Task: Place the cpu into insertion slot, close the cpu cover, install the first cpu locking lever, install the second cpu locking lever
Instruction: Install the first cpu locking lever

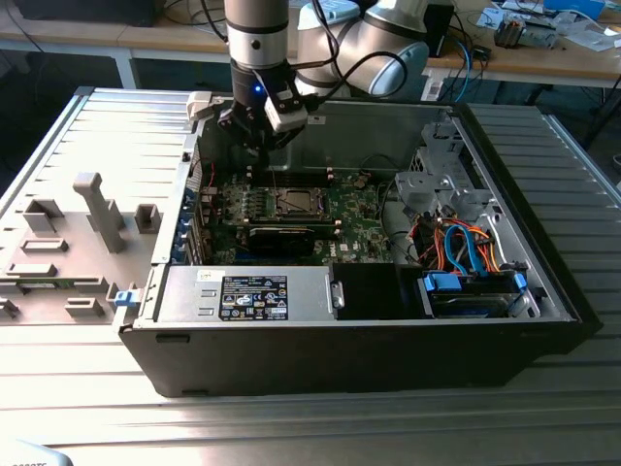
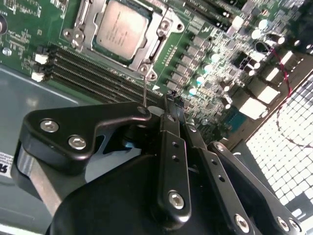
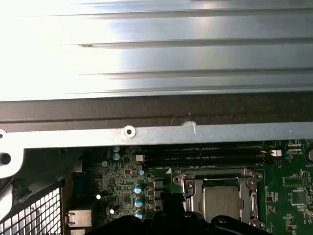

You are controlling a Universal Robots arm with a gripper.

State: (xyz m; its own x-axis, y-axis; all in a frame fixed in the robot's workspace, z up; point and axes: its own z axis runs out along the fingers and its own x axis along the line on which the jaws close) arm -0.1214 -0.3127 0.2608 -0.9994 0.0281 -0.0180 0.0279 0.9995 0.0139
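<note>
My work sits on a ribbed metal table, where an open computer case lies on its side. A grey fixture tray rests just beside it on the exterior view's left. My arm reaches down over the back corner of the case on that same side. The green motherboard fills the case floor. A boxy power supply lies along the near wall, and a long black card lies between the two.

My gripper hangs above the board, apart from it, near the case's rear wall. Its fingers are pressed together at the tips, with nothing pinched that I can see.

In both wrist views a row of memory slots runs beside the insertion slot. The cpu cover lies down flat over the slot. The cpu is seated inside, its silver top showing through the cover's cut-out. A thin metal rod stands up from the slot's corner toward my fingertips; I cannot tell whether it touches them.
</note>
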